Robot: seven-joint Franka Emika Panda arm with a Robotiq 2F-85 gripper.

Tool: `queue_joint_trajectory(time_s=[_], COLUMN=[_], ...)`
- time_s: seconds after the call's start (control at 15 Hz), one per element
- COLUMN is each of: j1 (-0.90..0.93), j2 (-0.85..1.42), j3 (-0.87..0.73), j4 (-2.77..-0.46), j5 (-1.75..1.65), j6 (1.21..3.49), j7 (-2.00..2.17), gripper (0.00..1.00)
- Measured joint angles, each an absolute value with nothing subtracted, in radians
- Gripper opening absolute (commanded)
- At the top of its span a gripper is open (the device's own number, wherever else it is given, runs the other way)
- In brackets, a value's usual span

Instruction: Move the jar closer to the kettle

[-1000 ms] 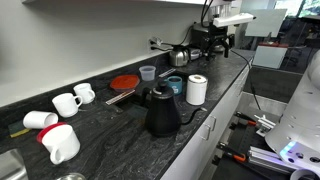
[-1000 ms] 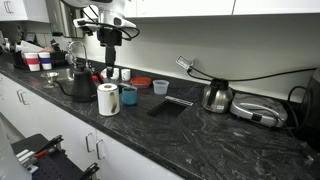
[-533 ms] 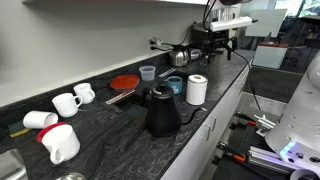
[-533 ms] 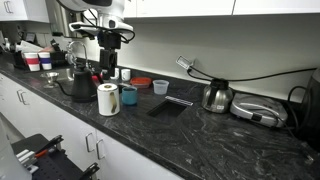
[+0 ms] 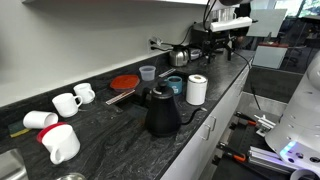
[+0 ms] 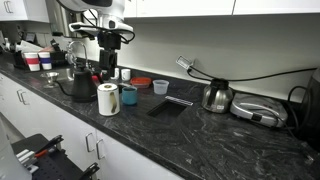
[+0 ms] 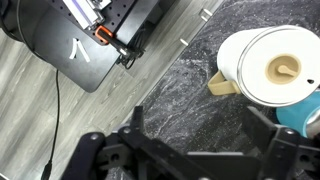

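Approach step is running: I am holding my claw (image 6: 108, 66) in the air above the plain white cylindrical jar (image 6: 108, 99), not touching it. In the wrist view my two dark fingers (image 7: 92, 150) are standing wide apart at the bottom of the picture, with nothing between them.

The jar is standing upright on the dark speckled stone worktop (image 6: 200, 130), near its front edge. A small teal cup (image 6: 128, 96) is sitting just beside it on the wall side. The matte black gooseneck kettle (image 6: 80, 83) is standing apart from the jar, with a strip of bare worktop lying between them.

In the wrist view the jar is sitting off to the upper right, not between the fingers. I am therefore judging that the next move calls for centring over the jar, descending, clamping on its wall, then carrying it across the bare strip.

The worktop edge is running close along the jar, with grey floor (image 7: 40, 120) beyond. Travel should be kept parallel to that edge. The finger on the cup side is getting little room.
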State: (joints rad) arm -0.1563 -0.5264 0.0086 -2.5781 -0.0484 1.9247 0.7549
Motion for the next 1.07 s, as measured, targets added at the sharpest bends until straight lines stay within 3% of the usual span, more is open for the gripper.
queue_joint_trajectory(time_s=[0.47, 1.07], j1=[-0.169, -0.177], j2=[-0.521, -0.521], j3=[-0.087, -0.074], j4=[-2.622, -2.626], j5=[0.145, 0.146], j6=[1.925, 1.924], j7=[0.741, 0.740], gripper=[1.00, 1.00])
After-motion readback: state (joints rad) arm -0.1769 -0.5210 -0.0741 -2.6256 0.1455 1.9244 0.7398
